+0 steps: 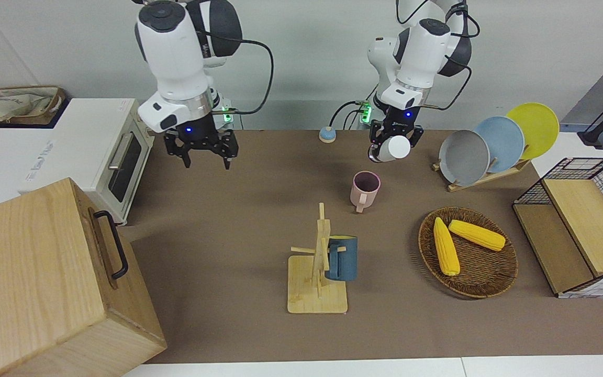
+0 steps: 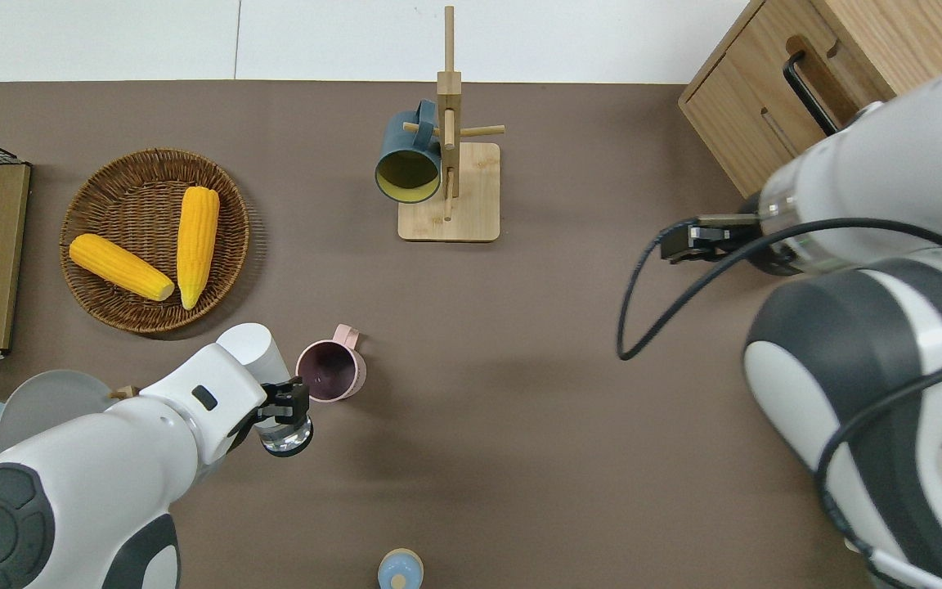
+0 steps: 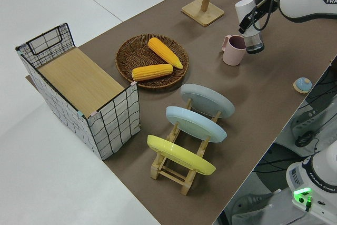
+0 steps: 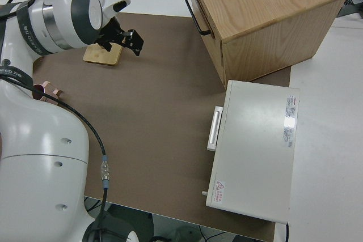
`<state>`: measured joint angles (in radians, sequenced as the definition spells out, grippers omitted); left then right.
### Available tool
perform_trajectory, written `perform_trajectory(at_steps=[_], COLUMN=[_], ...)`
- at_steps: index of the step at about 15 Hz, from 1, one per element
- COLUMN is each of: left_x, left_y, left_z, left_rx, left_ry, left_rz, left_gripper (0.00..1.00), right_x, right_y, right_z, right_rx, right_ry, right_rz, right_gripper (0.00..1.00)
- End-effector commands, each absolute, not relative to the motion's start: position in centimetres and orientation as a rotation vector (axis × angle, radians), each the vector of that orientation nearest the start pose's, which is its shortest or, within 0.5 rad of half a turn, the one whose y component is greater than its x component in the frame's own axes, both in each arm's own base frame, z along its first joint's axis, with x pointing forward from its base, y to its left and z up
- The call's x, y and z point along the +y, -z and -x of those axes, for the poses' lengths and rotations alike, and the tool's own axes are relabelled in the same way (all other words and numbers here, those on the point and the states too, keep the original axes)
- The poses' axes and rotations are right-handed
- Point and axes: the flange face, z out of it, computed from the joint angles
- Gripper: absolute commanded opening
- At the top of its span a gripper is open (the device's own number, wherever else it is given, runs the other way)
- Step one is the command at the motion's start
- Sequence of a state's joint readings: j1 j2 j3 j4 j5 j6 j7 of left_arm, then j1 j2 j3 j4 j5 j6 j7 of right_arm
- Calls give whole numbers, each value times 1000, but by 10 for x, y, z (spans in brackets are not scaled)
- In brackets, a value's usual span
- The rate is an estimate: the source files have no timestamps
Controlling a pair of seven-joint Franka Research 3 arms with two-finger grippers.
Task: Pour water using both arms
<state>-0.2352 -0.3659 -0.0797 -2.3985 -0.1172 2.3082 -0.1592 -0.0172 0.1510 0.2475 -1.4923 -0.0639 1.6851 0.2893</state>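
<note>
My left gripper (image 1: 394, 139) is shut on a white bottle (image 1: 399, 148) with a clear base and holds it tilted in the air. In the overhead view the bottle (image 2: 253, 348) is right beside the pink mug (image 2: 330, 373), toward the left arm's end. The mug (image 1: 365, 189) stands upright on the brown mat, dark inside, with nothing touching it. My right gripper (image 1: 206, 156) is open and empty, up over the mat at the right arm's end, as the right side view (image 4: 135, 39) also shows.
A wooden mug tree (image 1: 318, 262) carries a blue mug (image 1: 341, 257). A wicker basket (image 1: 490, 283) holds two corn cobs. A plate rack (image 1: 490, 144), a wire crate (image 1: 584, 225), a toaster oven (image 1: 108, 152), a wooden cabinet (image 1: 45, 277) and a small blue knob (image 1: 326, 134) surround the mat.
</note>
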Motion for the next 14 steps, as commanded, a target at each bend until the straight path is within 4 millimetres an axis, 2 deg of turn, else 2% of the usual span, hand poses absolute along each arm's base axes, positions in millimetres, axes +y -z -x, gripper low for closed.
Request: perform_trajectory(at_steps=[1,5,9,11,14], left_x=[-152,-164,-168,-168,-173], left_y=[-480,-462,-453,-447,-443], left_z=[-418,-408,-402,-404,-413], left_rx=[163,209,231,234,245], left_ry=[414,328,210,127,35], left_rz=[3257,3243,3231,3224,3213], left_gripper=[6,6,4,4,4], right_x=[68,25,7,4,14], right_y=[-610,-625,-634,-637,-637], right_z=[-585,-579,-572,-572,-572], right_rx=[-29,-60,-3,9,-15], right_ry=[64,81,100,109,112], right_rz=[3177,3185,3165,3157,3154], right_gripper=[990,990,990,990,990])
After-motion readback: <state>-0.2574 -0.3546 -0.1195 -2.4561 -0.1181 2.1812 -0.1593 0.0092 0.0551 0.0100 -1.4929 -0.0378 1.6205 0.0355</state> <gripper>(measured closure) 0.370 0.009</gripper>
